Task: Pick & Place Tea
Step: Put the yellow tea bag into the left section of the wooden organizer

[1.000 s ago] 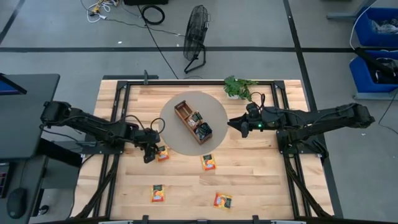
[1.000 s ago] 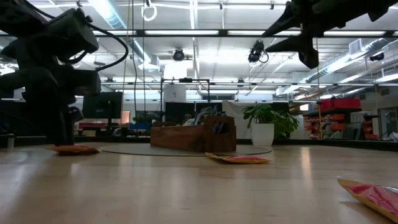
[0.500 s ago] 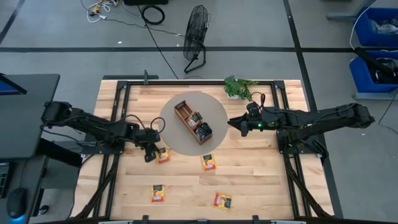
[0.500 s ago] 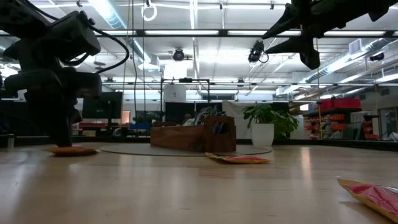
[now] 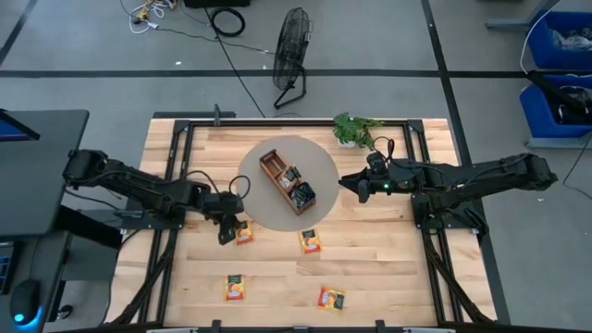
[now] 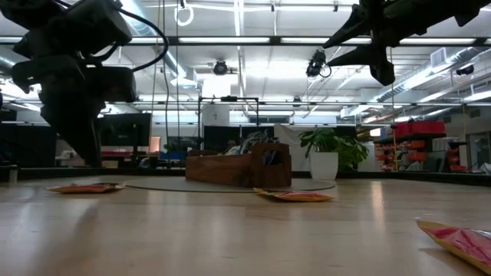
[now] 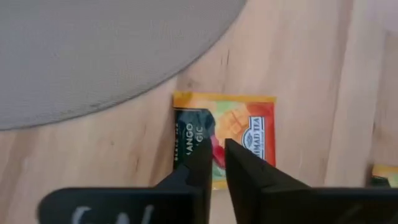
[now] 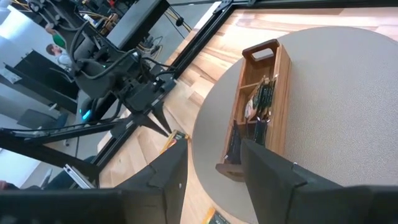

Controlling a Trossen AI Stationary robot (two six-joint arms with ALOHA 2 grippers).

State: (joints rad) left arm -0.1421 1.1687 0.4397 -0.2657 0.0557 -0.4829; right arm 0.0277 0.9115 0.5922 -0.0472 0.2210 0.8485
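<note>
A pale plank table [image 5: 370,268] carries a round grey mat [image 5: 324,176]. At its 8 o'clock, the left gripper [image 5: 226,232], fingers nearly pressed together, hangs over an orange sachet [image 7: 225,138] printed "MANGO" and "TEA". The wooden tray [image 5: 288,181] sits mid-mat. At 3 o'clock, the right gripper [image 5: 344,183] hovers spread.

The left arm reaches in from the surface's left edge toward its middle. The left gripper [image 5: 225,234] points down, fingers [image 7: 249,171] nearly closed with a narrow gap. The right arm extends from the right edge, raised; the right gripper [image 5: 346,182] has its fingers [image 8: 264,165] spread apart.
</note>
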